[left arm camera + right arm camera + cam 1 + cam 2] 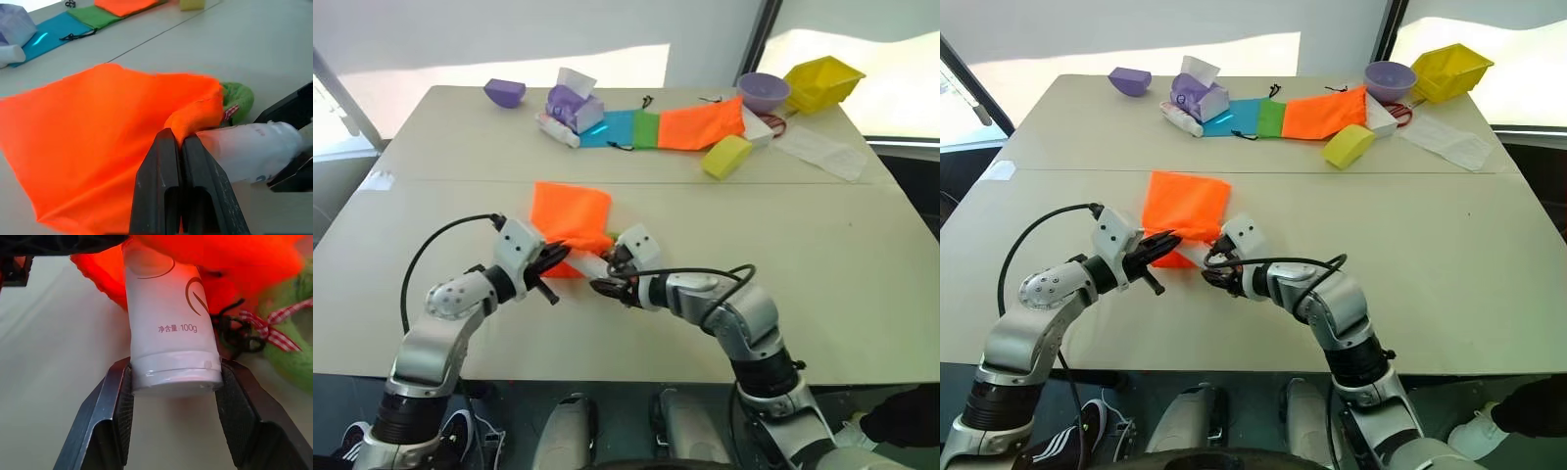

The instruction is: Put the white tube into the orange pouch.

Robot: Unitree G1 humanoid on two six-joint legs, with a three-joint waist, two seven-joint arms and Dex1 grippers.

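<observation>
The orange pouch (570,215) lies on the near half of the table, its mouth end lifted toward me. My left gripper (178,137) is shut on the rim of that mouth and holds a fold of the fabric. The white tube (168,323) is held by its cap end in my right gripper (173,377), with a finger on each side. The tube's far end reaches under the raised orange fabric at the mouth. Beside the mouth sits the green fuzzy ring (239,98) on its dark cord, with a red checked ribbon.
At the back of the table lie a blue, a green and a second orange pouch (700,125), with a yellow sponge (726,157), a purple bowl (763,91), a yellow bin (822,82), a tissue pack (573,103) and a white bag (822,152).
</observation>
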